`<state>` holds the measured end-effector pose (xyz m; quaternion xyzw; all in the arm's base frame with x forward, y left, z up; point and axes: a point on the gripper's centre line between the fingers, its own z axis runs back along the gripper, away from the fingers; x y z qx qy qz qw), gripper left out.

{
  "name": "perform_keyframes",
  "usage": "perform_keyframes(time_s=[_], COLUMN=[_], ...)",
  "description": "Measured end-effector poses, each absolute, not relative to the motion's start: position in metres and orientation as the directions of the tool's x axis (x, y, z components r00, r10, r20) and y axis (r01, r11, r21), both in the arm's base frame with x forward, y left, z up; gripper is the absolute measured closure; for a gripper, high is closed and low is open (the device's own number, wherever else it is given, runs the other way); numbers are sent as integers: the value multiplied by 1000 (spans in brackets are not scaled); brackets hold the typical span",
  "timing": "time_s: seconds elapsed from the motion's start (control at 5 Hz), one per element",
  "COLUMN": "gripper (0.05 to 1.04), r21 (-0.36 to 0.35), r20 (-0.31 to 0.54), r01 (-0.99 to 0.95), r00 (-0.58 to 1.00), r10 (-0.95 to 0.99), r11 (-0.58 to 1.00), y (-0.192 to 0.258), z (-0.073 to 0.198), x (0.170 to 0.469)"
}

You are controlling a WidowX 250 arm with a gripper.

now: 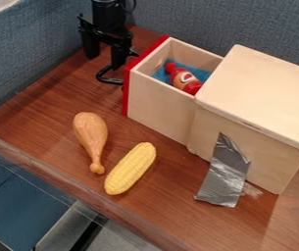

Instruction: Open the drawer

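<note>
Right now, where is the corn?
In the camera view, the corn lies on the table, right of the drumstick and left of the silver tape.

A box stands at the right of the surface, its drawer extending leftward with a bottle inside. Before the drawer lie a drumstick and, just to its right, a corn cob. Tape runs from box to surface.

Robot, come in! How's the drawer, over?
Gripper open, by handle. Drawer open, bottle inside. Drumstick and corn beside, not blocking. Over.
</note>
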<state>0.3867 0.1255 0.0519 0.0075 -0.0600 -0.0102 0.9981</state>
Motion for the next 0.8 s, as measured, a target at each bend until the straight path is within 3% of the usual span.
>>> perform_keyframes(time_s=[0.6, 0.8], gripper=[83, 83], r21=[28, 52], r20=[123, 28], r01=[94, 128], r00=[988, 991], r10=[-97, -130], r11=[995, 990], y=[117, 109], z=[110, 110], x=[362, 351])
